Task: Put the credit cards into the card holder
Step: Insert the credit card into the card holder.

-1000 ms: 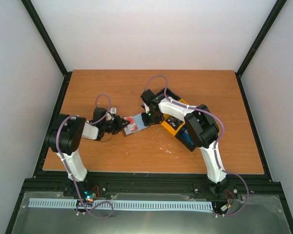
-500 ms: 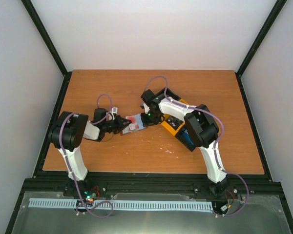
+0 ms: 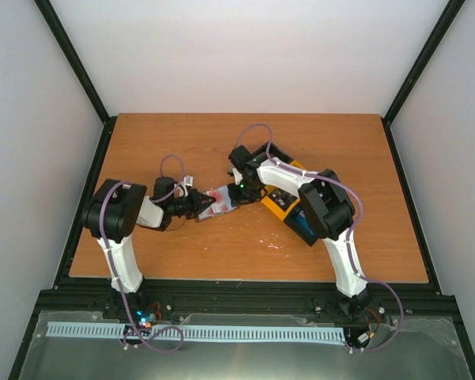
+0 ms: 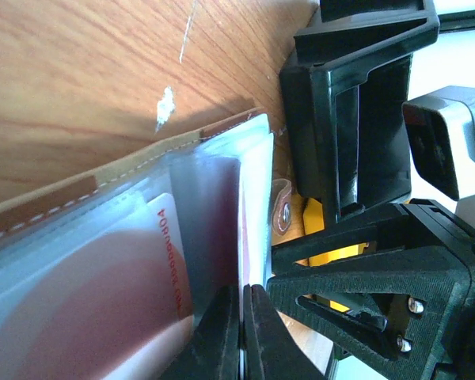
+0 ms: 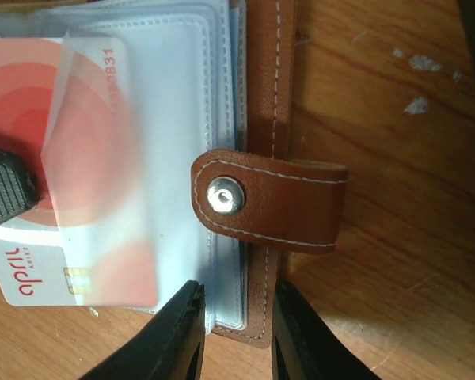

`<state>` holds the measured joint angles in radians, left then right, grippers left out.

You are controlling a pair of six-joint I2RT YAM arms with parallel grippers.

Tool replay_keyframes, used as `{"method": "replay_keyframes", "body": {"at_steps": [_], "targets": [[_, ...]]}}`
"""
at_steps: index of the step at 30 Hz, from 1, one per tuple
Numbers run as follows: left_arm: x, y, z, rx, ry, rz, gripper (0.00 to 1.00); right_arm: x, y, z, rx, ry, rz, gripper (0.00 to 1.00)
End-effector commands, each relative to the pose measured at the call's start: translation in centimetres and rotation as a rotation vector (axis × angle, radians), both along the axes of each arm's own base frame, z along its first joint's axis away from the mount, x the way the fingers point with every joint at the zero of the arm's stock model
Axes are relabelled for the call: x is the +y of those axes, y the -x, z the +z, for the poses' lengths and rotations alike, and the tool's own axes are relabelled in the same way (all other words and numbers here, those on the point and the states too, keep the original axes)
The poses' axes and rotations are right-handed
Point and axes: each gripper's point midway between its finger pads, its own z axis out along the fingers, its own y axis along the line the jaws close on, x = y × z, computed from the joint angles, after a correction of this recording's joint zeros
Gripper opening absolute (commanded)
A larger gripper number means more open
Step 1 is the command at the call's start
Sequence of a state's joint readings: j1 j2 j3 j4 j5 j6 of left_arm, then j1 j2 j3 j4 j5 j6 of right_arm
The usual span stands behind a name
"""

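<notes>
Holder: brown leather bifold card holder lies open on the wooden surface between the two arms, with its clear plastic sleeves facing up and its snap tab folded over them.
Card: red-and-white plastic credit card sits part-way inside one sleeve, its printed end outside.
Left: left gripper is pinched fully together, apparently on the edge of a clear plastic sleeve.
Right: right gripper has narrowed around the holder's edge, with leather and sleeves between its jaws, seemingly steadying it.
Handling: the card looks light, stiff and slick, best taken by a short edge. The sleeves look floppy and may buckle. The holder looks light and would probably slide unless pinned by its stitched leather border.
</notes>
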<state>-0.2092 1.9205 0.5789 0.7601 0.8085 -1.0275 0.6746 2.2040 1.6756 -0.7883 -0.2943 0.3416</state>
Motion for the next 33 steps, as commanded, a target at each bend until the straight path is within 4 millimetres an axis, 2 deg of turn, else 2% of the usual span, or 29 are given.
{"method": "replay_keyframes", "body": {"at_steps": [1,6,10,17,21,23,26,30,33], "targets": [[-1.1,0.7,0.0,0.009,0.022,-0.034,0.02,0.3,1.1,-2.0,0.057,0.007,-0.006,0.25],[-1.2,1.1,0.0,0.014,0.025,-0.032,0.05,0.3,1.1,-2.1,0.064,0.005,-0.013,0.25],[-1.8,0.7,-0.3,0.02,0.03,-0.044,0.07,0.4,1.1,-2.1,0.068,-0.001,-0.018,0.25],[-0.8,1.4,-1.2,0.13,-0.028,0.025,0.28,0.5,1.0,-2.0,0.07,-0.006,-0.03,0.25],[0.0,2.1,-1.2,0.183,-0.139,0.036,0.4,0.6,1.0,-1.9,0.069,-0.012,-0.033,0.24],[0.5,2.6,-1.8,0.239,-0.198,0.032,0.45,0.8,1.1,-1.9,0.076,-0.022,-0.028,0.21],[1.1,3.6,-3.1,0.309,-0.27,0.011,0.48,0.9,1.2,-2.0,0.084,-0.029,-0.021,0.2],[1.2,3.9,-2.8,0.321,-0.296,-0.017,0.52,1.1,1.3,-1.9,0.085,-0.039,-0.013,0.21],[1.5,3.7,-2.2,0.319,-0.322,-0.02,0.56,1.3,1.3,-1.8,0.091,-0.051,-0.01,0.27]]}}
